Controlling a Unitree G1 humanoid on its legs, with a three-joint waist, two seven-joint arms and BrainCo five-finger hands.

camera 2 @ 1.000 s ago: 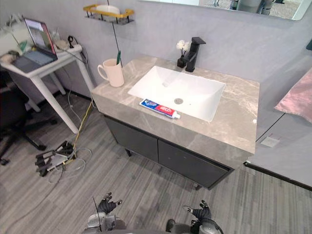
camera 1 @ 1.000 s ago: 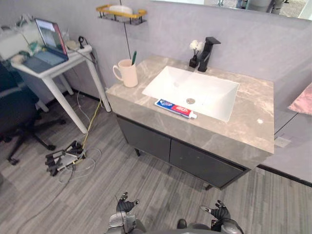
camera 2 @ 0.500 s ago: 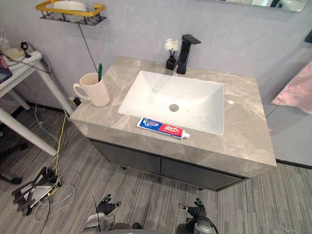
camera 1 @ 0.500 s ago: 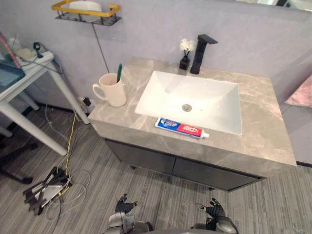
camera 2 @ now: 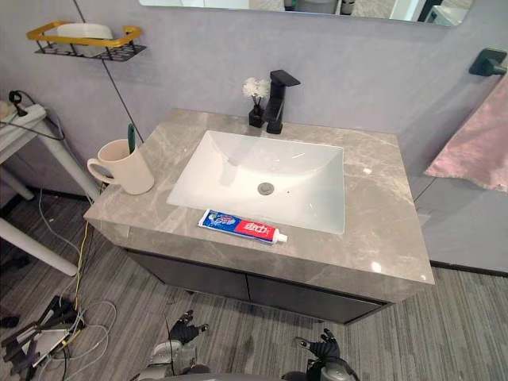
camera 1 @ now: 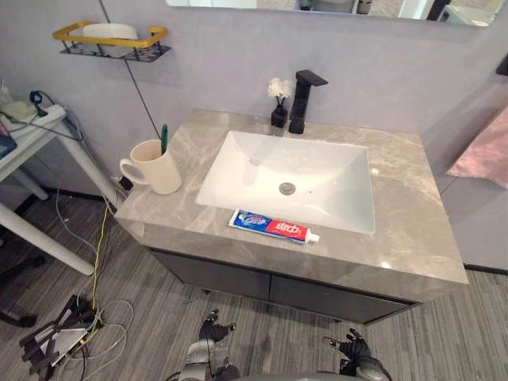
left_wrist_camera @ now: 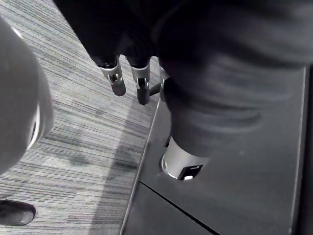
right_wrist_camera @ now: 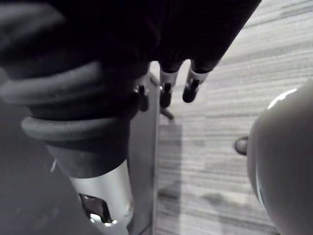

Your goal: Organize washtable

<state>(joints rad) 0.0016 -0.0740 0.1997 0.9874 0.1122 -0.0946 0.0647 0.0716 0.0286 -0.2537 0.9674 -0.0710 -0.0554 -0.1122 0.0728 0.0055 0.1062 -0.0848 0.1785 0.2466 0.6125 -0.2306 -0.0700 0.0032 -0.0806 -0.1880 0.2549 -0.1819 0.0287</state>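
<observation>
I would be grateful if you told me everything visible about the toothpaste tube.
The toothpaste tube lies flat on the grey marbled counter, along the front rim of the white sink. Its body looks like soft plastic, blue at the robot's left end, red in the middle, white cap on at the right. Only the counter appears to touch it.

The washtable's top (camera 1: 405, 214) is grey-brown stone marbled with pale veins, over plain dark grey cabinet fronts (camera 1: 238, 279) and around a white basin (camera 1: 333, 186). The toothpaste tube (camera 1: 274, 227) is blue at one end and red at the other with a white cap, the mug (camera 1: 163, 167) is cream with a green toothbrush (camera 1: 164, 135), the faucet (camera 1: 302, 99) is black, and the vase (camera 1: 279, 117) is black with white flowers (camera 1: 279, 87). The floor (camera 1: 143, 317) is grey with fine streaks, the wall (camera 1: 222, 55) plain pale grey, the wall shelf (camera 1: 103, 40) black wire with a yellow rail, and the towel (camera 1: 484, 155) pink.
</observation>
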